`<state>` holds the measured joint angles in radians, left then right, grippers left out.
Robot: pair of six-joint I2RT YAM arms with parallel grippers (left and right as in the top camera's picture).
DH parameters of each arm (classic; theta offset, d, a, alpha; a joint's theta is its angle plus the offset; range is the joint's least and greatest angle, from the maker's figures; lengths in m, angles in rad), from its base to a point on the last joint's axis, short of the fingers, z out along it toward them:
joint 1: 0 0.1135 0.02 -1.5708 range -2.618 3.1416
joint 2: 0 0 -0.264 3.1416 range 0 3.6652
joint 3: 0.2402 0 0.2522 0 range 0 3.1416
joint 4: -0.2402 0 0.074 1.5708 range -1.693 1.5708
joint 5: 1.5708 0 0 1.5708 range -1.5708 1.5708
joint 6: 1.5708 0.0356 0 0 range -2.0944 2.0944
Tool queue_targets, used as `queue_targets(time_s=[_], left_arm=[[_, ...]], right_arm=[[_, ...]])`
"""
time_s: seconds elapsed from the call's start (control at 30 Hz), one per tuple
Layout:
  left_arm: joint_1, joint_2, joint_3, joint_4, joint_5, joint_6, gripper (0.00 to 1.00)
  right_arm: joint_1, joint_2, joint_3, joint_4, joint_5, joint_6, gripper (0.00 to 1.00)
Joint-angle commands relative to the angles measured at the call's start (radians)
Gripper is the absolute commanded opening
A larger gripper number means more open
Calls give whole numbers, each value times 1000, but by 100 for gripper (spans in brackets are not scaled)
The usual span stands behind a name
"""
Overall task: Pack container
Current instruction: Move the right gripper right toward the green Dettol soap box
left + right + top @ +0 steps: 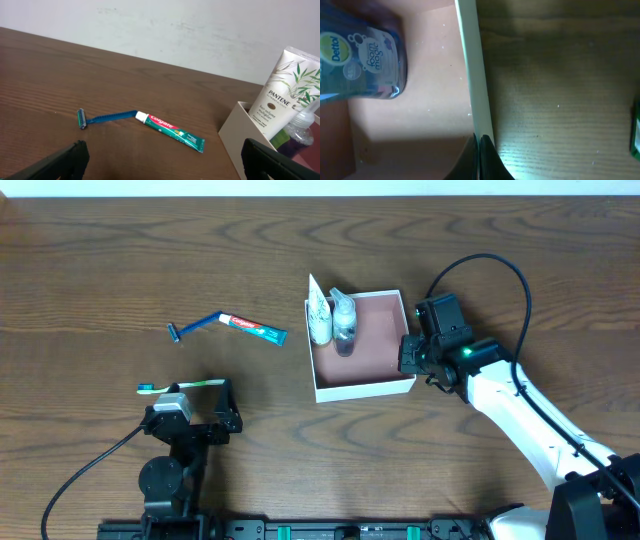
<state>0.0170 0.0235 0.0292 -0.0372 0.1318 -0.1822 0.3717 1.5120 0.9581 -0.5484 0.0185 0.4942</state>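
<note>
Square shallow white-walled, pink-floored container [365,388] | right wall is clamped by the jaws of the right gripper [408,352] | left gripper [190,402] is spread wide, empty, well left.

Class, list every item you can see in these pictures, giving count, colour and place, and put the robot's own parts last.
container: one, white walls, pink-brown inside, right of centre
shampoo tube: one, white, inside container, left side
foam bottle: one, clear, inside container beside the tube
toothpaste tube: one, white, red and green, left of container
razor: one, blue, left of toothpaste
toothbrush: one, green and white, by left gripper
table: one, dark brown
left gripper: one, black, open
right gripper: one, black, shut on container's right wall
</note>
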Motion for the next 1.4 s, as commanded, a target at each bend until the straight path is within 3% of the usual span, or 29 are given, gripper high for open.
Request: queue_targets(time_s=[0.0, 0.17, 0.4, 0.5, 0.83, 1.13, 1.37], left_arm=[[4, 0, -25, -21, 14, 13, 98], [4, 0, -25, -21, 14, 13, 98], [4, 0, -25, -21, 14, 13, 98], [4, 0, -25, -21, 14, 13, 98], [4, 0, -25, -21, 14, 13, 98], [4, 0, -25, -21, 14, 13, 98], [4, 0, -25, -21, 14, 13, 98]], right_arm=[[-4, 22, -6, -40, 44, 99, 1], [-2, 22, -6, -53, 45, 174, 2], [19, 22, -6, -14, 56, 122, 2], [18, 19, -2, 24, 50, 67, 21], [-21, -93, 182, -108, 8, -44, 42], [-311, -182, 209, -346, 6, 66, 77], [-477, -168, 84, -357, 8, 120, 86]])
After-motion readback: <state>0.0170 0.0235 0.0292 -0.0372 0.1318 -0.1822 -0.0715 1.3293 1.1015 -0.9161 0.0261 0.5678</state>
